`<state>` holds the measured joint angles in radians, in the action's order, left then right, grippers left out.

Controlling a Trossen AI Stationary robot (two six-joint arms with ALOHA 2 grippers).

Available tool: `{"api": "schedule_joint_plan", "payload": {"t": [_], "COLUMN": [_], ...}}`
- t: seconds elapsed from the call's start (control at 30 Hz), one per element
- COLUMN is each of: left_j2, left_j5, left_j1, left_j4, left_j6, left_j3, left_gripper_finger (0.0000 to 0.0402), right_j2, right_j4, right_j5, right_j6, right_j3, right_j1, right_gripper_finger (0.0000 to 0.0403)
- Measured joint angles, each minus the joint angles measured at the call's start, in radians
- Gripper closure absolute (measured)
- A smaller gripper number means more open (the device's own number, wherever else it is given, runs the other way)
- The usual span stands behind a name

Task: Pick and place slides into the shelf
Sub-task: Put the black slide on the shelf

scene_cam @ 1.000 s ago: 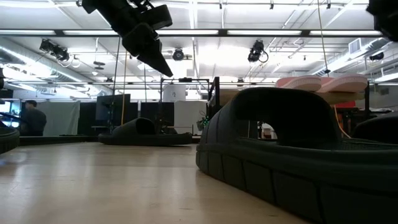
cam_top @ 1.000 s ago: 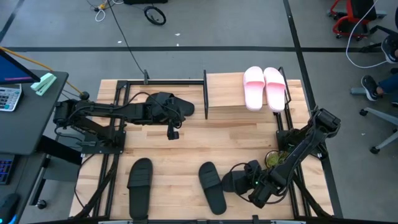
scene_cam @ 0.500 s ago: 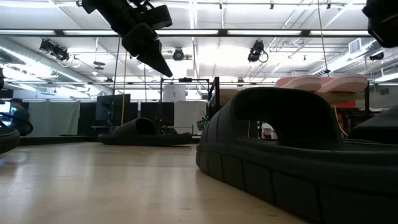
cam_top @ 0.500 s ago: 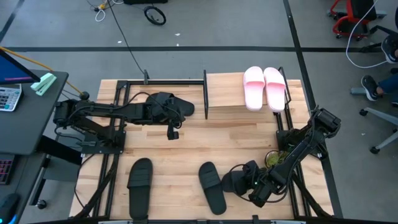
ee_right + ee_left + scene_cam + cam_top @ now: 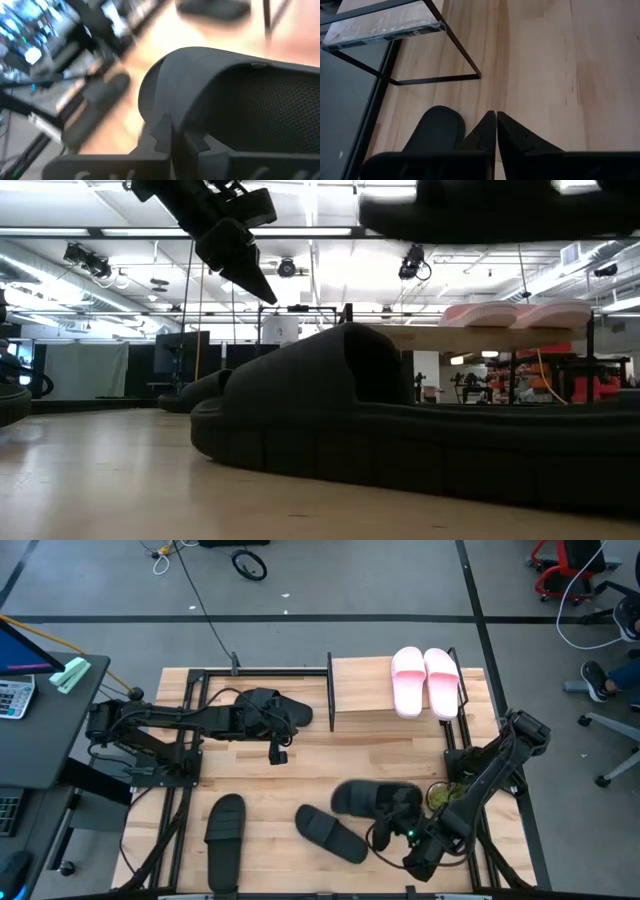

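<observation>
The right end effector [image 5: 400, 812] hangs above the near right part of the light wooden counter [image 5: 300, 765], its dark fingers pinched onto the strap of a black open-toe slide sandal [image 5: 372, 799], which it holds clear of the surface; in the right wrist view the strap [image 5: 235, 100] fills the space just past the fingertips. A second black slide [image 5: 329, 833] lies skewed on the counter just beside and below the held one, and a third black slide [image 5: 224, 839] lies well apart at the near left. The left end effector [image 5: 280, 754] hovers over the counter's middle left with its fingers pressed together and nothing between them, next to a fourth black slide [image 5: 268, 709] resting by the far edge. The small two-tier shelf of light boards and thin black posts [image 5: 365, 690] stands at the far right, with two pale pink slides [image 5: 425, 681] side by side on its top board.
</observation>
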<state>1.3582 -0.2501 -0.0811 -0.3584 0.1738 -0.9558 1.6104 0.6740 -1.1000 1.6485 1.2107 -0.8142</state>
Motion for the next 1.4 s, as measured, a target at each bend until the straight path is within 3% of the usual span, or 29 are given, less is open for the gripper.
{"api": "schedule_joint_plan", "payload": {"t": [0.2, 0.27, 0.37, 0.73, 1.0, 1.27, 1.4], "left_j2": [-0.023, -0.038, -0.071, -0.198, -0.215, -0.215, -0.214], "left_j5": [0.0, -0.001, -0.006, -0.072, -0.071, -0.071, -0.071], "left_j1": [0.0, 0.0, 0.0, 0.0, 0.0, 0.0, 0.0], "left_j4": [-0.019, -0.011, -0.01, -0.007, -0.009, -0.011, -0.007], "left_j6": [0.034, 0.057, 0.102, 0.11, 0.11, 0.108, 0.107], "left_j3": [0.001, 0.001, 0.001, 0.0, -0.001, -0.001, -0.001], "left_gripper_finger": [0.0396, 0.0397, 0.0389, 0.0395, 0.0382, 0.0386, 0.0396], "right_j2": [0.0, -0.001, -0.016, -0.023, -0.105, -0.182, -0.185], "right_j4": [0.032, 0.037, 0.051, 0.06, 0.073, 0.065, 0.044], "right_j5": [-0.401, -0.475, -0.469, -0.469, -0.46, -0.168, -0.129], "right_j6": [-0.191, -0.243, -0.31, -0.262, -0.317, -0.693, -0.771], "right_j3": [0.065, 0.068, 0.06, 0.056, 0.056, 0.056, 0.056], "right_j1": [0.032, 0.059, 0.138, 0.472, 0.622, 0.76, 0.819], "right_gripper_finger": [0.0394, 0.0392, 0.0388, 0.0382, 0.0389, 0.0393, 0.0392]}}
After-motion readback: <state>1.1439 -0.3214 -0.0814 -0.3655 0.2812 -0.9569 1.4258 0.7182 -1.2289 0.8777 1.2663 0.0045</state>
